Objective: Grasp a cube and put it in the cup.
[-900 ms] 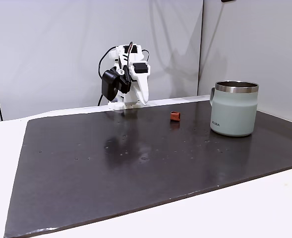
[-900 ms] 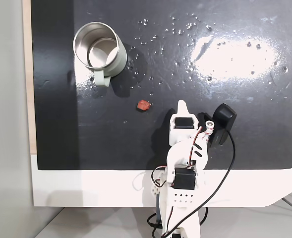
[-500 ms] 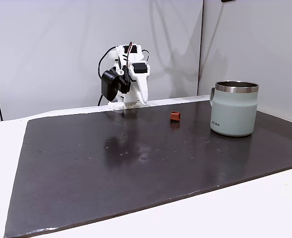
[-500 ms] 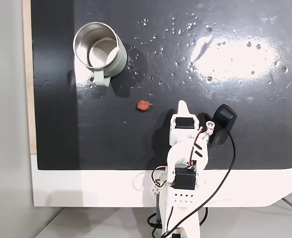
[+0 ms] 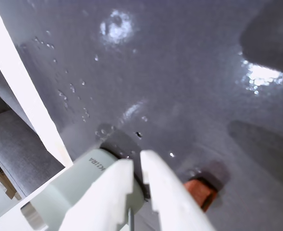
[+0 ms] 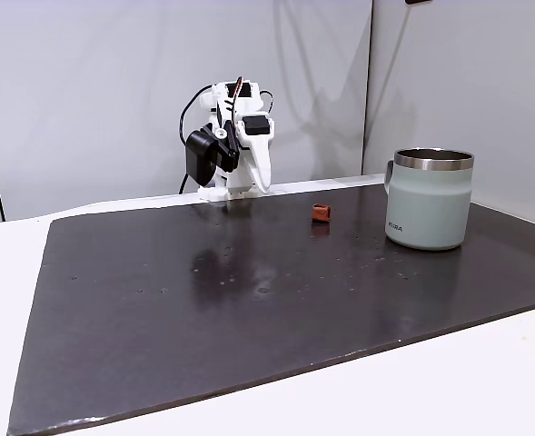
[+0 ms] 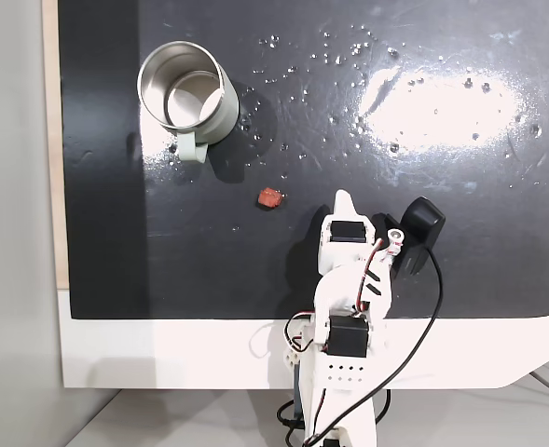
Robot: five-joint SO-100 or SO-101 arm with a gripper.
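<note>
Gripper point(image 5: 137, 166) has its two white fingers nearly together in the wrist view, just a thin slit between them, nothing held. Fingers come up from the bottom edge of that view and hang above the dark mat point(image 5: 179, 72), not touching anything. In a fixed view the gripper point(image 7: 345, 197) points up the frame from the folded white arm point(image 7: 349, 298), tip just right of and slightly below the cube point(image 7: 270, 197), clearly apart from it. In the other fixed view the arm point(image 6: 235, 141) sits hunched at the far edge of the mat point(image 6: 249, 300), black wrist camera point(image 6: 200, 154) on its left side.

Cube point(image 6: 321, 213), small and rust-red, rests flat on the mat, between arm and cup, nearer the far edge. In the wrist view the cube point(image 5: 199, 192) shows partly behind the right finger.

Cup point(image 6: 429, 198), pale grey-green with steel rim, stands upright on the mat at the right in that fixed view, well apart from the cube. From above the cup point(image 7: 220, 104) looks empty, handle toward the arm side. In the wrist view the cup point(image 5: 79, 187) lies behind the left finger, lettering visible.

Small water-like droplets speckle the mat. White table point(image 7: 162, 354) under it.
</note>
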